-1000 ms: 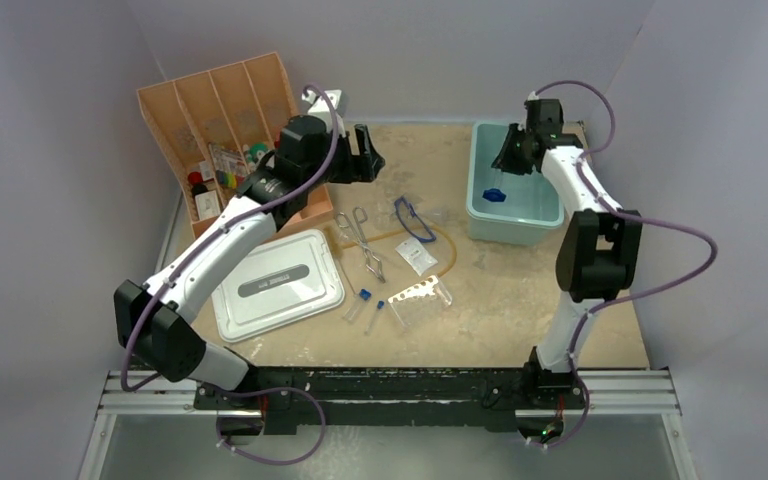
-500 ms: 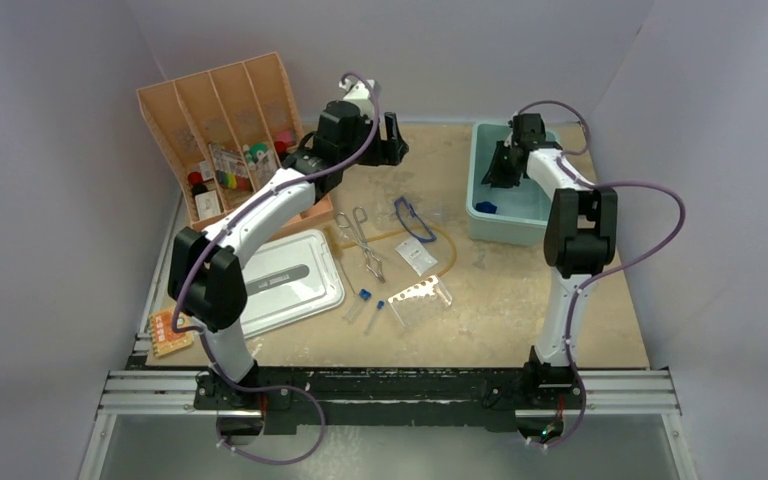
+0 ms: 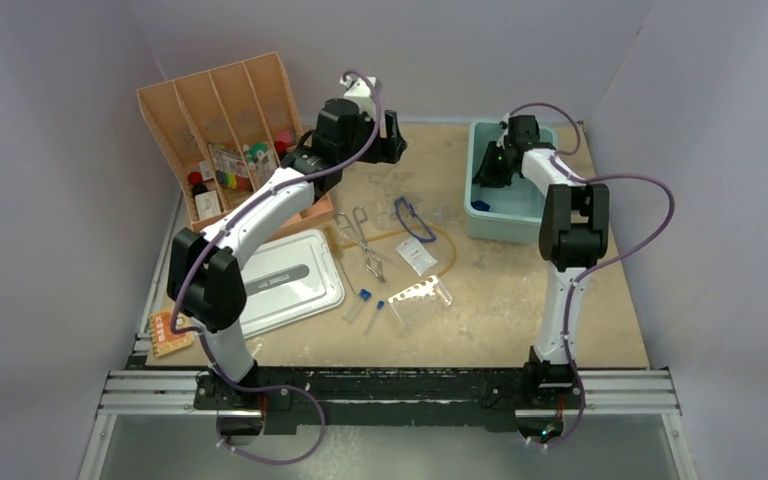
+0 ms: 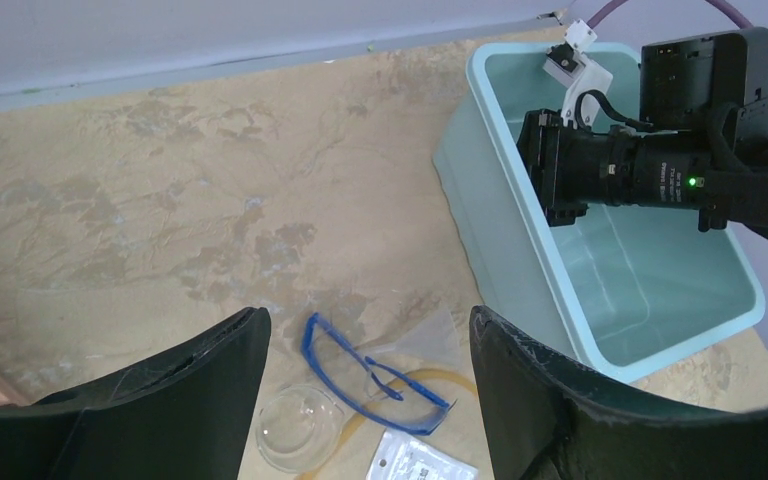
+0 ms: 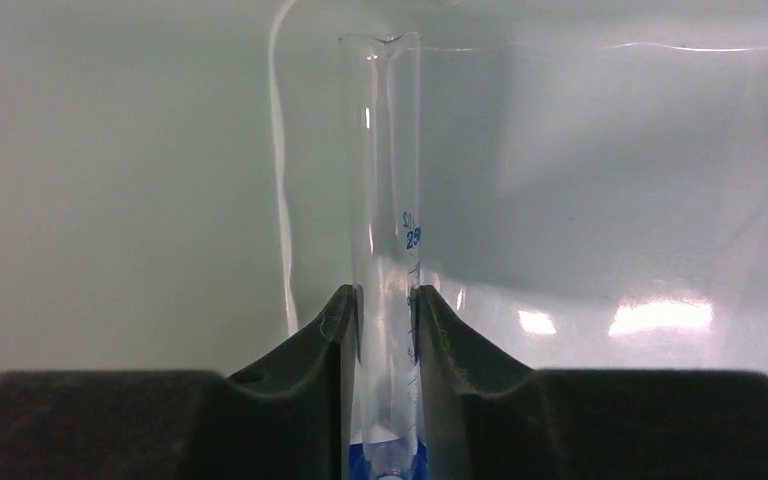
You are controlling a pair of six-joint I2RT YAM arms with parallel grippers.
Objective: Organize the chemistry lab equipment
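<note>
I hold the blue-based cylinder point(image 5: 385, 150) in my right pincer point(image 5: 382, 300) inside the bin point(image 3: 505, 228); I judge release comes next. The left pincer point(image 4: 368, 322) is wide and empty.

The blue-based piece point(image 5: 385, 260) is cut at the bottom edge — so is the small packet point(image 4: 415, 464).

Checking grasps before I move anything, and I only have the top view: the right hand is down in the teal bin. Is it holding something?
Observer: Yes. The right wrist view shows the right hand closed on a clear graduated cylinder with a blue base.
Operator: And the other one?
Observer: The left hand is open and empty. Its wrist view shows a small glass dish right beside the blue goggles, both framed between its fingers.
</note>
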